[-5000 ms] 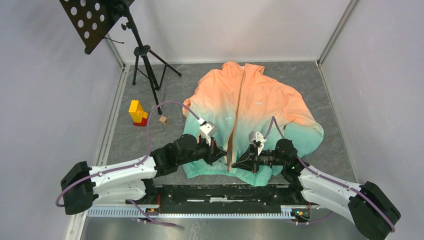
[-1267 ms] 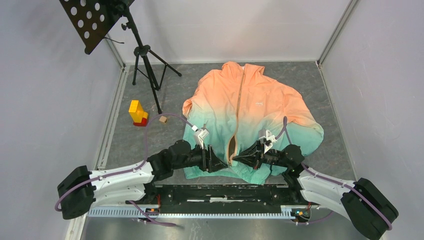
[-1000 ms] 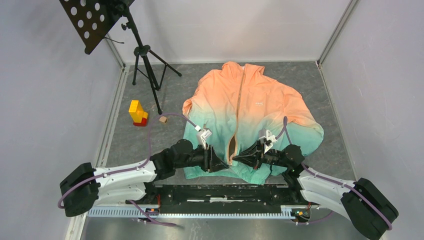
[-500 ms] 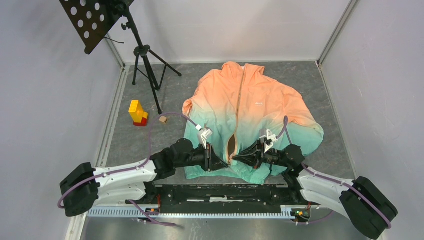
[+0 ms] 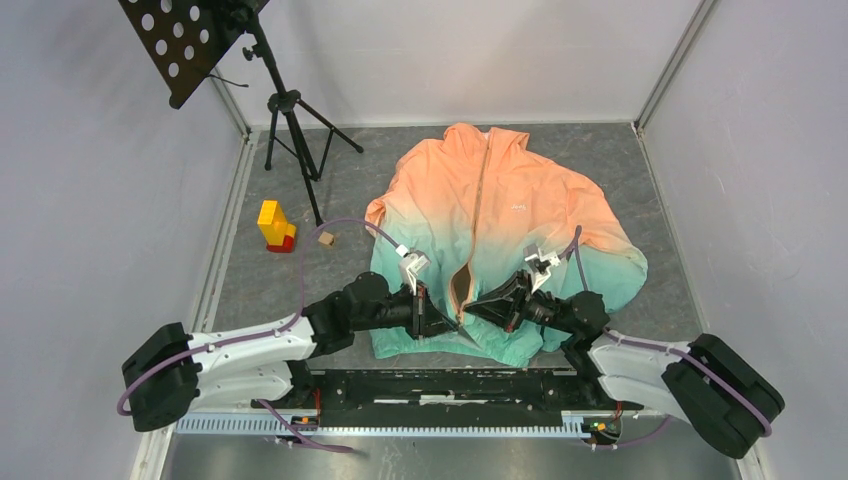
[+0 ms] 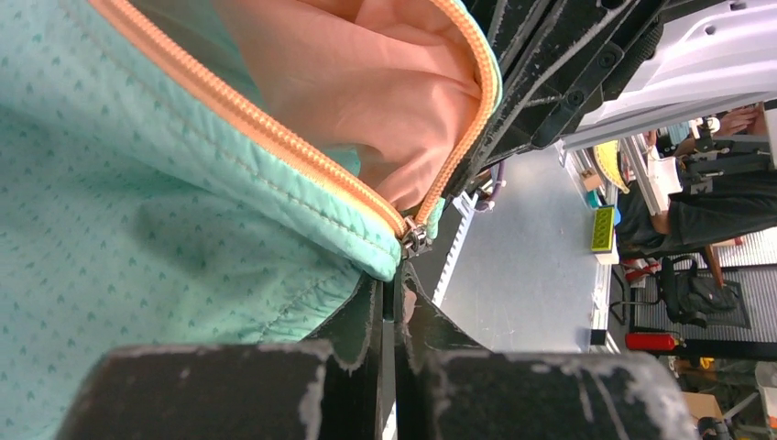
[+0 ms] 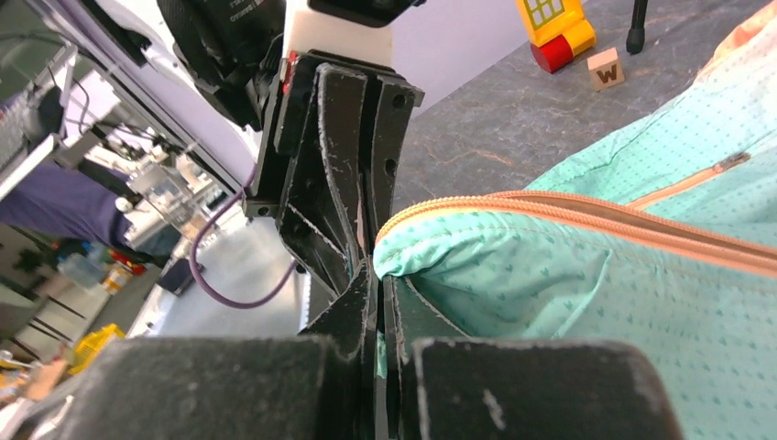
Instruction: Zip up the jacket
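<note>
Jacket lies flat, front up, on the grey table, right of centre. Collar is far, hem is near, just beyond the arm bases. Peach on the far part, teal on the near part. Sleeves lie out to both sides.

The zipper runs down the middle. It reads as one thin line from the collar to the teal part. Close to the hem the two sides part in a small loop, with the peach lining showing inside.

Left gripper sits low at the hem, just left of the zipper's bottom end. Its fingers are pressed together, pinching the teal hem corner of the left panel. A small metal slider sits at that corner, right above the fingertips.

Right gripper is at the hem just right of the gap. Its fingers are also closed tight, nipping the teal corner of the right panel, where the tan zipper tape runs along the edge. The two grippers point at each other, tips near each other, with the open bottom of the zipper between them.

A black stand is far left. A yellow block with a red base and a small wooden cube sit on the table left of the jacket, well apart from it.
</note>
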Robot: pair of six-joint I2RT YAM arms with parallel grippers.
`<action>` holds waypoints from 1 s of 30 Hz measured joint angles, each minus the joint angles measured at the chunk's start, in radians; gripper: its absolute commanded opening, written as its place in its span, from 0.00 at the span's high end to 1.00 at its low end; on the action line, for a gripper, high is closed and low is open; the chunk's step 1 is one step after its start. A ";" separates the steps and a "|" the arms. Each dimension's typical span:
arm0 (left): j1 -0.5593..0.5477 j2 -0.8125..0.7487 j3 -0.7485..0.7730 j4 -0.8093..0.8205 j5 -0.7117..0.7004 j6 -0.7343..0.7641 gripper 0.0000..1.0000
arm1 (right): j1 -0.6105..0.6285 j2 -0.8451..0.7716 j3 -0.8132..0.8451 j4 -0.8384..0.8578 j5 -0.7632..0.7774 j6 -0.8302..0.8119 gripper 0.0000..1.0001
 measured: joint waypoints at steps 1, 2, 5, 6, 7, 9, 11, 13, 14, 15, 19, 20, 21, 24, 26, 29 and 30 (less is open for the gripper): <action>0.002 0.000 0.000 0.002 0.004 0.003 0.98 | 0.000 0.012 0.000 0.011 0.008 0.019 1.00; 0.004 0.001 0.000 0.002 0.007 0.005 0.98 | 0.001 0.027 0.000 0.024 0.015 0.039 0.99; 0.006 0.002 0.000 -0.005 0.017 0.011 0.98 | 0.002 0.076 0.000 0.055 0.025 0.083 1.00; 0.006 0.002 0.000 -0.007 0.020 0.013 0.98 | 0.002 0.084 0.000 0.056 0.026 0.090 1.00; 0.006 0.000 -0.002 -0.011 0.024 0.014 0.98 | 0.002 0.088 0.000 0.055 0.027 0.094 1.00; 0.006 -0.008 -0.008 -0.012 0.026 0.014 0.98 | 0.002 0.088 0.000 0.040 0.028 0.097 0.98; 0.007 -0.017 -0.014 -0.022 0.029 0.014 0.98 | 0.003 0.080 -0.001 0.007 0.028 0.089 0.91; 0.008 -0.018 -0.016 -0.040 0.036 0.013 0.98 | 0.003 0.056 -0.001 -0.079 0.029 0.057 0.80; 0.012 -0.018 -0.017 -0.055 0.043 0.013 0.98 | 0.003 0.039 0.000 -0.142 0.030 0.030 0.73; 0.019 -0.017 -0.017 -0.076 0.056 0.013 0.98 | 0.003 0.021 0.001 -0.209 0.034 0.000 0.69; 0.064 0.013 -0.016 -0.157 0.117 0.013 0.98 | 0.002 -0.027 0.060 -0.559 0.082 -0.152 0.18; 0.080 0.025 -0.015 -0.177 0.136 0.011 0.98 | 0.002 -0.032 0.080 -0.632 0.097 -0.177 0.10; 0.093 0.039 -0.014 -0.197 0.153 0.011 0.98 | 0.001 -0.038 0.108 -0.731 0.109 -0.227 0.04; 0.123 0.072 -0.011 -0.243 0.204 0.010 0.98 | 0.001 -0.058 0.172 -0.934 0.132 -0.315 0.02; 0.140 0.087 -0.006 -0.277 0.245 0.010 0.98 | 0.002 -0.091 0.209 -1.055 0.146 -0.374 0.02; 0.169 0.101 0.004 -0.319 0.301 0.010 0.98 | 0.028 -0.175 0.262 -1.199 0.186 -0.465 0.02; 0.177 0.105 0.006 -0.326 0.315 0.010 0.98 | 0.048 -0.207 0.283 -1.237 0.210 -0.495 0.02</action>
